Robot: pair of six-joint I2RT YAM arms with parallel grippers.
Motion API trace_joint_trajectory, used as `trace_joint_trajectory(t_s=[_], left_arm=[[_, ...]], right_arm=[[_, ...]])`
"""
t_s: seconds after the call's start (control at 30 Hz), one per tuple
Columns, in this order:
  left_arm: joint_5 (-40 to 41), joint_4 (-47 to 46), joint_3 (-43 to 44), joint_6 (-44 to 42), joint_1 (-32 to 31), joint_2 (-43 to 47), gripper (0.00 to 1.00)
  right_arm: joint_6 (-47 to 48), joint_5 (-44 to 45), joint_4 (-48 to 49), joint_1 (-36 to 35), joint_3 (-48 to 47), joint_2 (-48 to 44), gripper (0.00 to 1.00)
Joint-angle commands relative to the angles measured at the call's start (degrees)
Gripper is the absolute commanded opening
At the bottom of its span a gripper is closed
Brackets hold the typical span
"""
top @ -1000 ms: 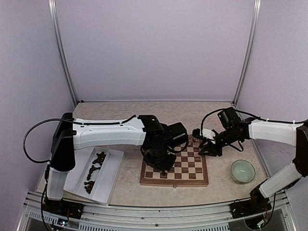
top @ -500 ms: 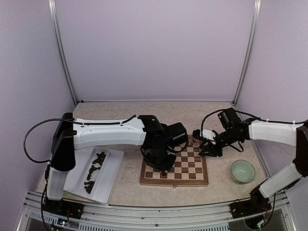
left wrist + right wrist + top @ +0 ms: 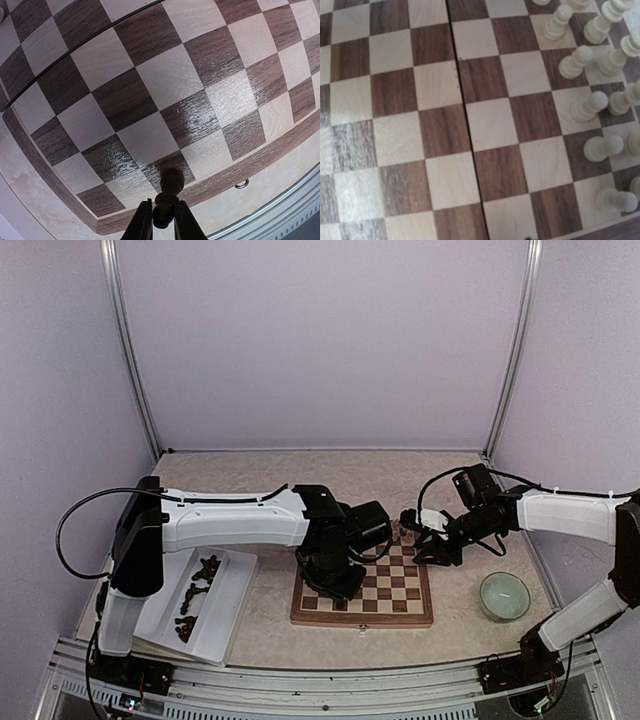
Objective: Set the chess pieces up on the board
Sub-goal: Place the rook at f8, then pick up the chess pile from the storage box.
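Placement is the step in hand. At far left the white tray [image 3: 236, 628] holds a scatter of dark chess pieces [image 3: 196, 596] not yet carried over, so most of the dark side is unplaced. The left arm reaches from there to the near left corner of the board [image 3: 396, 612]. In the left wrist view the left gripper [image 3: 163, 206] stands over one dark piece [image 3: 170, 181], which is upright with its base on a dark square in the outermost row, just inside the brown frame. The two fingers [image 3: 144, 220] flank its head closely. Whether they pinch it or have just slackened I cannot tell — no clear gap shows on either side.

The next move, as I judge it, is to spread the claw fully and lift straight up, so that neither finger drags the small piece off its square or tips it, then go back to the tray.

Further right, the right gripper [image 3: 426, 544] hangs above the far right part of the board. Its fingers are partly spread, and nothing shows between them. Below it cream pieces [image 3: 590, 106] stand in two rows along that edge — upright, one per square. A pale green bowl [image 3: 504, 596] sits on the table well right of the board.
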State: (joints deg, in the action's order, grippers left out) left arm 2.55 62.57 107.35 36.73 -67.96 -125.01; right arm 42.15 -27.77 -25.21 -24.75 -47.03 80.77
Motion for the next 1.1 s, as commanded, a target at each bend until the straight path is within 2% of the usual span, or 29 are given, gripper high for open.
trace_joint_trajectory(t_s=[0.0, 0.2, 0.3, 0.43, 0.53, 0.63, 0.73, 0.87, 1.07], left_arm=[[0.1, 0.6, -0.3, -0.7, -0.4, -0.9, 0.22], [1.8, 1.3, 2.2, -0.8, -1.1, 0.2, 0.44], [4.6, 1.7, 2.9, -0.9, -1.8, 2.9, 0.51], [13.1, 1.1, -4.5, 4.3, -1.9, 11.4, 0.56], [17.8, -0.5, -16.9, 11.2, 0.3, 22.0, 0.57], [18.7, -0.6, -30.3, 17.5, 4.5, 32.0, 0.56], [18.6, -2.0, -41.1, 20.3, 8.9, 38.9, 0.55], [13.8, -5.8, -50.2, 12.9, 16.1, 46.8, 0.46], [10.0, -3.2, -52.5, 2.1, 25.4, 47.3, 0.38]], right_arm=[[0.2, -0.1, 0.3, -0.6, 0.5, -0.8, 0.38], [0.0, -0.3, 0.2, -0.6, 0.5, -1.0, 0.38], [0.1, -0.5, 0.2, -0.6, 0.5, -0.9, 0.38], [0.0, -0.7, 0.1, -0.6, 0.5, -0.5, 0.38], [0.2, -0.9, 0.1, -0.6, 0.4, -0.3, 0.38], [0.5, -1.2, -0.1, -0.6, 0.1, 0.3, 0.38], [0.6, -1.6, -0.5, -0.6, -0.1, 0.8, 0.38], [0.7, -1.8, -0.7, -0.6, 0.0, 0.9, 0.38], [0.8, -2.0, -1.0, -0.6, 0.0, 0.3, 0.38]])
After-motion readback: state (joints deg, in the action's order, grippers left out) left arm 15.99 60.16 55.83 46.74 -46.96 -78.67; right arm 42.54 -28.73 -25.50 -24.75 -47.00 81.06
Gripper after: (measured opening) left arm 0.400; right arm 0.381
